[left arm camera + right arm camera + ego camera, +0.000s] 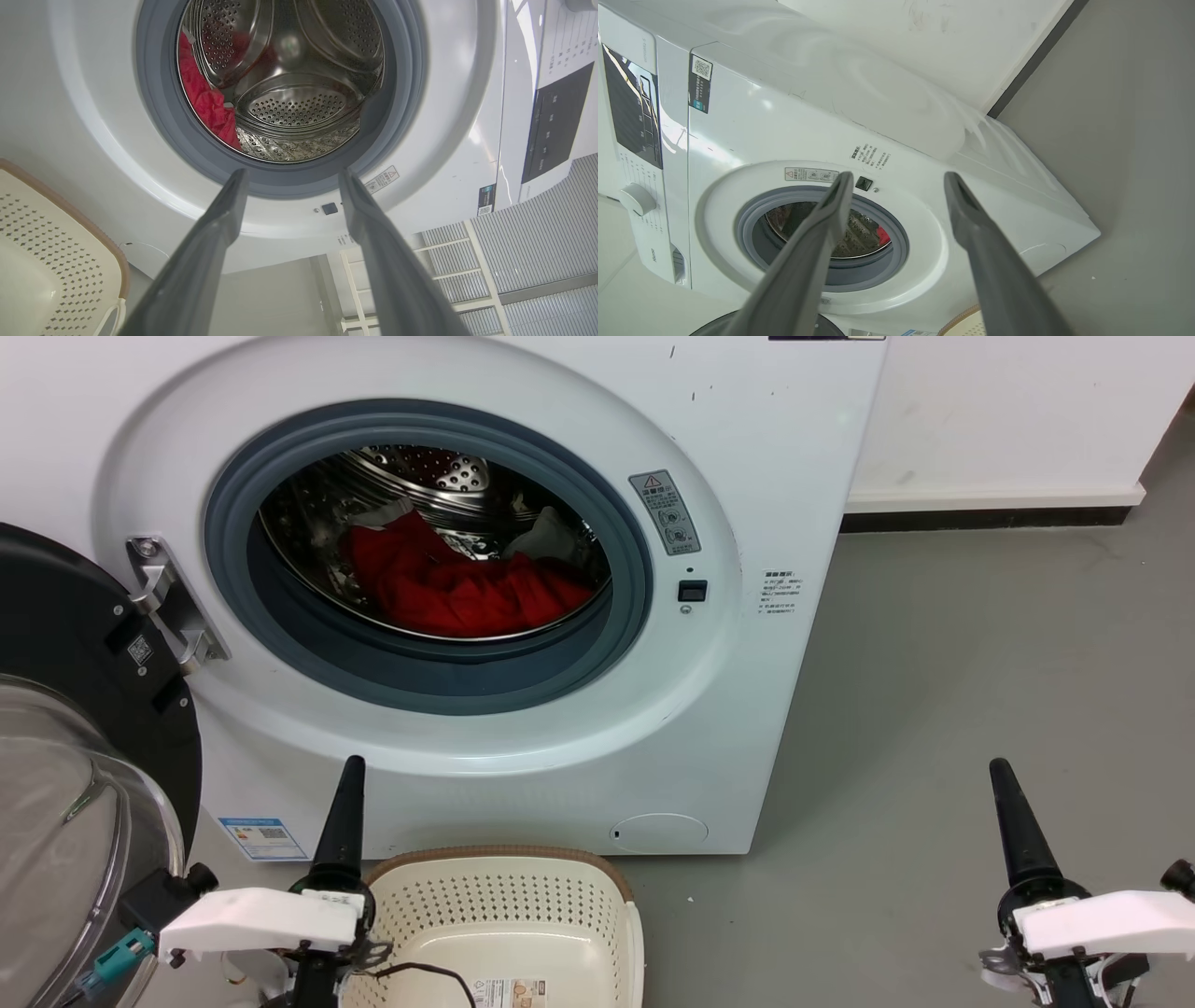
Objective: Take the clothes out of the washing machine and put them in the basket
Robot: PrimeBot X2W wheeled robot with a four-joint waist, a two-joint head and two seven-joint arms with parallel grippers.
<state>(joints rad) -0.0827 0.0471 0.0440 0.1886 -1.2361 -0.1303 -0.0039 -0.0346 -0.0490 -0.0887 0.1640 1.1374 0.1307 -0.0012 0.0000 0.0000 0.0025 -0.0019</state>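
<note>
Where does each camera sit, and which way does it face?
Head view: on the robot's head, facing forward and down at the washing machine, clothes and basket; both arms' jaws at the lower corners.
Left wrist view: low before the machine, looking into the drum past the left jaws, standing apart.
Right wrist view: off to the side, facing the machine's front; right jaws apart.
Shared: all three show the red clothes.

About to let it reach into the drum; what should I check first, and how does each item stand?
1. Black-framed round glass door open, clear of the opening: ok.
2. Bright red fabric clothes lying in the steel drum: ok.
3. Left gripper open and empty: ok.
4. Right gripper open and empty: ok.
5. Cream perforated plastic basket in front of the white washing machine: ok.
6. More garments under the red pile: cannot tell.
</note>
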